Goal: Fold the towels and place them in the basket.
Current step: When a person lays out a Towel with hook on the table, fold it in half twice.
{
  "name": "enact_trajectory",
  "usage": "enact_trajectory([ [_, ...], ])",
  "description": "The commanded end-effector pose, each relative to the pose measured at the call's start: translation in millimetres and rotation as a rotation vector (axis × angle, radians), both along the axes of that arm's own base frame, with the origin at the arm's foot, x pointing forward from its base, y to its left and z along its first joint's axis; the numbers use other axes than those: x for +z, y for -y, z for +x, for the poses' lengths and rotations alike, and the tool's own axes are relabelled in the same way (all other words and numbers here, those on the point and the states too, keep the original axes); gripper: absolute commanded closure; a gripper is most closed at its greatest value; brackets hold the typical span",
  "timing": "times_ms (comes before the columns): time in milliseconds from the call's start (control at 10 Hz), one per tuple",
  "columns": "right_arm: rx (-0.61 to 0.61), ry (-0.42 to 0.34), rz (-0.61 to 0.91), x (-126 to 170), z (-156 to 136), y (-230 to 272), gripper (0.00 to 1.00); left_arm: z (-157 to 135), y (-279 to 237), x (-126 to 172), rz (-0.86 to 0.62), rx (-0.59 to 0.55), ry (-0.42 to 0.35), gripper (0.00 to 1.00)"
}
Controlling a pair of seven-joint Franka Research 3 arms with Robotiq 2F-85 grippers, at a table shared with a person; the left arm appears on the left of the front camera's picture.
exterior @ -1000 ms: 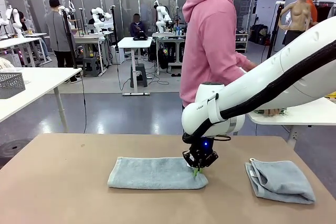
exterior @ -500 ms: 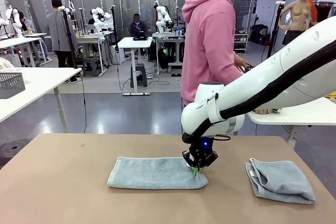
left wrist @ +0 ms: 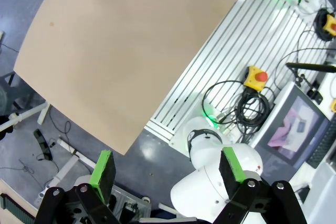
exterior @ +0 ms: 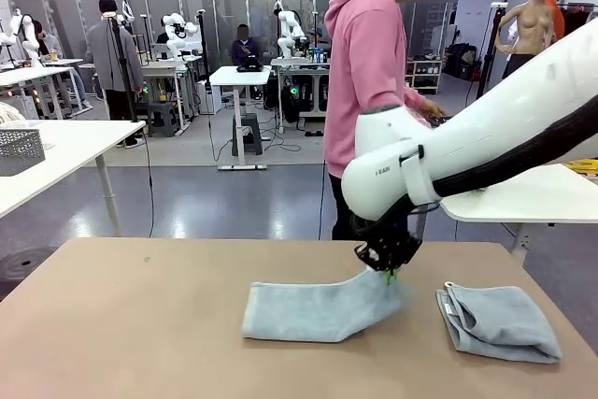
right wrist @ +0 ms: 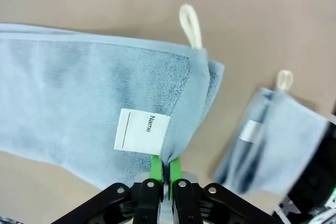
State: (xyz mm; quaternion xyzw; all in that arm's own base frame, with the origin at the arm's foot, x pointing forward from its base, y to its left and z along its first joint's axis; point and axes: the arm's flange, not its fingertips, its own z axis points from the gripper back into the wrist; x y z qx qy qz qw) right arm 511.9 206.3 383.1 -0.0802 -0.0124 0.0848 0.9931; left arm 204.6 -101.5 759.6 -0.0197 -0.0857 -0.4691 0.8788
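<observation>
The right gripper [exterior: 389, 274] was pinched tight on the right end of a towel [exterior: 313, 310], lifting that corner off the table [exterior: 121, 324] while the rest lay flat toward nine o'clock. In the right wrist view its green pads [right wrist: 155, 167] clamped the towel edge just below a white label [right wrist: 142, 129], with a cream loop [right wrist: 190, 24] at twelve o'clock. A second towel [exterior: 497, 321], already folded, lay at three o'clock, apart from the first. The left gripper [left wrist: 168, 169] hung wide open, holding nothing, above the table's corner.
</observation>
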Motion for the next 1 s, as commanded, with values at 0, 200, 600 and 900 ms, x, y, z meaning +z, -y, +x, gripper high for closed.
enact_trajectory([
  [0,-0.020,0.073,-0.097,30.3,-8.6,-19.8,0.93,-0.2,-2.3,1.3,0.010,-0.004,0.009,0.00],
  [200,0.030,0.118,-0.122,55.6,-8.6,-61.4,0.93,-0.2,-2.3,1.3,0.010,-0.004,0.009,0.00],
  [600,0.075,0.033,-0.138,38.5,-3.4,-143.5,0.93,-0.2,-2.3,1.3,0.010,-0.004,0.009,0.00],
  [900,0.006,-0.018,-0.146,4.9,4.9,-188.8,0.93,-0.2,-2.3,1.3,0.010,-0.004,0.009,0.00],
])
